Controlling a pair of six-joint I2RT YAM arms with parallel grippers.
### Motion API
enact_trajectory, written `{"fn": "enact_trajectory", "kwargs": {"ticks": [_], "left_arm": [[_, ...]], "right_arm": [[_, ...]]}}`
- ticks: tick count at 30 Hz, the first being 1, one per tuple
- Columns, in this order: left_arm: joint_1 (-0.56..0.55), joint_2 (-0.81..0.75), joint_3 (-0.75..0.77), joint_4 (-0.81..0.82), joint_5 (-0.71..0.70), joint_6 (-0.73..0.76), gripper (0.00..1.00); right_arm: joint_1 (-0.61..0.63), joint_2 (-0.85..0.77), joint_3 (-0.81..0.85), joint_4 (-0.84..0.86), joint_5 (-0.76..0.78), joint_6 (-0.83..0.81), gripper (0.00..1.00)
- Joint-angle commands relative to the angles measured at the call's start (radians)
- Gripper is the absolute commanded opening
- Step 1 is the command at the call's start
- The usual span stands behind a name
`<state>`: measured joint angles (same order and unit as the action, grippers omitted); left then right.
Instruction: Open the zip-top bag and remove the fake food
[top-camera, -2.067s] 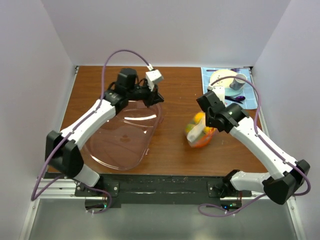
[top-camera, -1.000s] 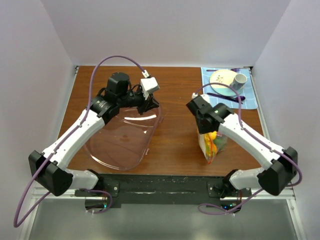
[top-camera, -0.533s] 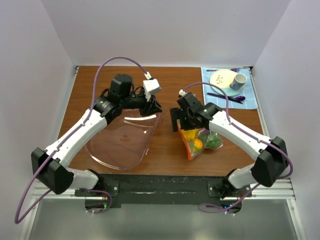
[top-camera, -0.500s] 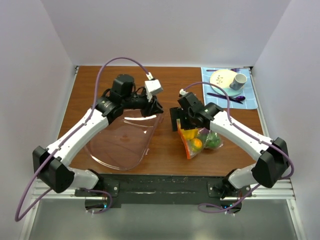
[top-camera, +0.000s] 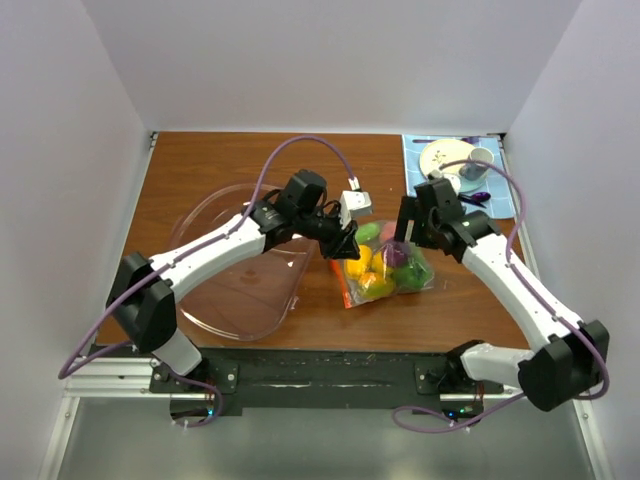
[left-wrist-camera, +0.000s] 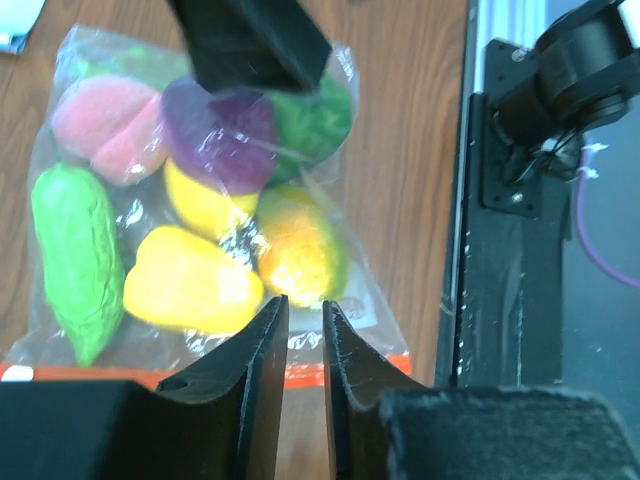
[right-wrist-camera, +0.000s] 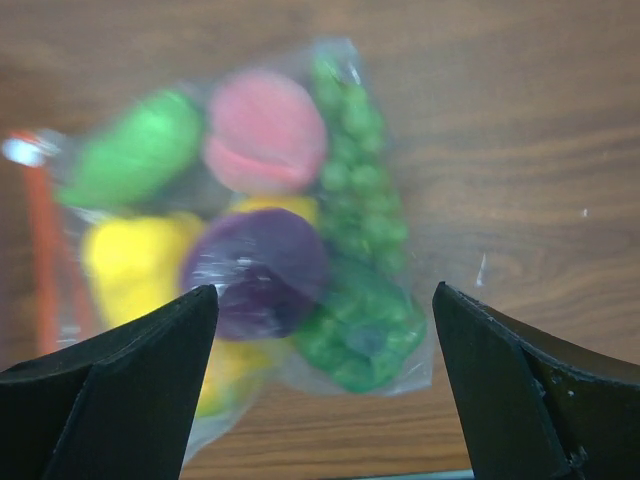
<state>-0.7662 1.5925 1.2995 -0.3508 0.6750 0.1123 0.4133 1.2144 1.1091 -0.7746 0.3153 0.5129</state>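
The zip-top bag (top-camera: 385, 272) lies flat on the wooden table, its orange-red zip strip (left-wrist-camera: 350, 368) toward the left arm. Through the clear plastic shows the fake food (left-wrist-camera: 190, 285): yellow, purple (right-wrist-camera: 260, 270), pink (right-wrist-camera: 265, 130) and green pieces. My left gripper (top-camera: 348, 245) hovers well above the zip end; its jaws (left-wrist-camera: 305, 303) stand a narrow gap apart with nothing pinched between them. My right gripper (top-camera: 403, 235) is wide open over the bag's far end, holding nothing (right-wrist-camera: 325, 300).
A large clear pinkish bowl (top-camera: 215, 195) sits at the left under the left arm. A blue mat (top-camera: 500, 205) at the back right holds a plate (top-camera: 445, 155), a cup (top-camera: 478, 160) and a purple spoon (top-camera: 475, 197). The black base rail (left-wrist-camera: 510, 250) runs along the near edge.
The right gripper carried the bag to the table's middle, laid it down and opened off it. The left arm swung from over the bowl rightward to the bag's zip end.
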Motion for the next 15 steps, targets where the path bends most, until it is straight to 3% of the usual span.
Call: {"fn": "enact_trajectory", "kwargs": {"ticks": [1, 8, 15], "left_arm": [[0.025, -0.023, -0.028, 0.039, -0.025, 0.043, 0.24], [0.065, -0.092, -0.057, -0.056, -0.112, 0.121, 0.20], [0.054, -0.057, -0.111, -0.142, -0.097, 0.167, 0.14]], "right_arm": [[-0.007, 0.053, -0.074, 0.064, -0.028, -0.004, 0.92], [-0.025, 0.139, -0.124, 0.075, -0.025, -0.001, 0.83], [-0.073, 0.166, -0.167, 0.089, -0.035, -0.005, 0.70]]}}
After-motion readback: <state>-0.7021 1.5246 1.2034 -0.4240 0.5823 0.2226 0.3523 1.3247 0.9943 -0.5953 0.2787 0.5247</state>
